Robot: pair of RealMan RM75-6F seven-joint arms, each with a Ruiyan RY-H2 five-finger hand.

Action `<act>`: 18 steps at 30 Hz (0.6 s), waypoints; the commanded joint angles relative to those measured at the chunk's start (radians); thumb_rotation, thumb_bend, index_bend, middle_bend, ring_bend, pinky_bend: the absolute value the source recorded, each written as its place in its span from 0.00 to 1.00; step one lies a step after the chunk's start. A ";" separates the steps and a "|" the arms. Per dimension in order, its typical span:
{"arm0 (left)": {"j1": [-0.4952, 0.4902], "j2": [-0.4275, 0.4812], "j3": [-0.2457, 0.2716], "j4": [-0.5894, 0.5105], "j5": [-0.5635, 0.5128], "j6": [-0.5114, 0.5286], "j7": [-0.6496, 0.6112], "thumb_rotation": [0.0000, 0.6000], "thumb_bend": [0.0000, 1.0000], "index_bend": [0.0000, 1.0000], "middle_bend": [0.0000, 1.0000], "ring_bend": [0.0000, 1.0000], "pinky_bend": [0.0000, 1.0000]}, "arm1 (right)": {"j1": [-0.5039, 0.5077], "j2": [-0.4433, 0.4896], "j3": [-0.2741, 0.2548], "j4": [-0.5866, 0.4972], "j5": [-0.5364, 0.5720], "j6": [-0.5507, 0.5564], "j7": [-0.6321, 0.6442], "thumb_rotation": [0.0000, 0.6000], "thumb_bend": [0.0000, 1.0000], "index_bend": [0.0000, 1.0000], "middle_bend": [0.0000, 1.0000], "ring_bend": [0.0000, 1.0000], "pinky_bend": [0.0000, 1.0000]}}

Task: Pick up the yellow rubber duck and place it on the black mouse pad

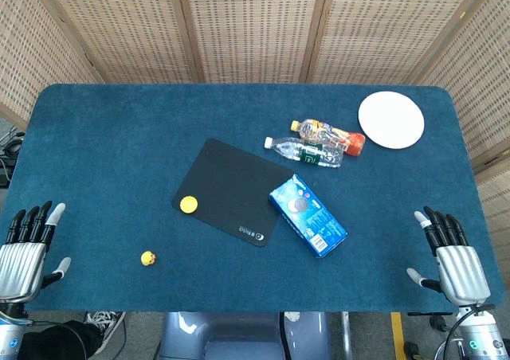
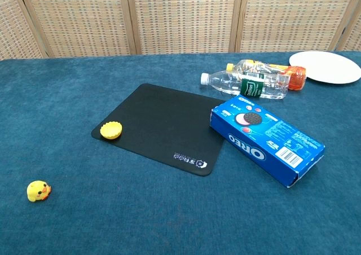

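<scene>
- head view: left hand [image 1: 24, 248] and right hand [image 1: 450, 256] hover above the near table corners, fingers spread, holding nothing; yellow rubber duck [image 1: 148, 258] sits near the left hand, off the black mouse pad [image 1: 231, 189].
- chest view: duck [image 2: 38, 191] on blue cloth, apart from pad [image 2: 163, 125]; hands out of frame.

Small yellow rubber duck [image 2: 38, 191], upright on the blue cloth near the table's front-left edge, orange beak to the right in the chest view. Well apart from it, flat black mouse pad [image 2: 161, 128], rectangular, turned at an angle, white logo by its front corner.
</scene>
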 commanded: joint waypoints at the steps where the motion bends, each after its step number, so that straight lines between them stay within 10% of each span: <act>1: 0.000 0.000 -0.001 0.000 -0.004 -0.003 0.000 1.00 0.27 0.00 0.00 0.00 0.00 | 0.000 0.000 0.000 0.001 0.000 0.001 0.002 1.00 0.00 0.03 0.00 0.00 0.01; 18: -0.006 0.000 -0.007 0.005 -0.004 -0.014 -0.011 1.00 0.27 0.00 0.00 0.00 0.00 | 0.004 0.001 0.009 0.001 0.016 -0.009 0.005 1.00 0.00 0.03 0.00 0.00 0.01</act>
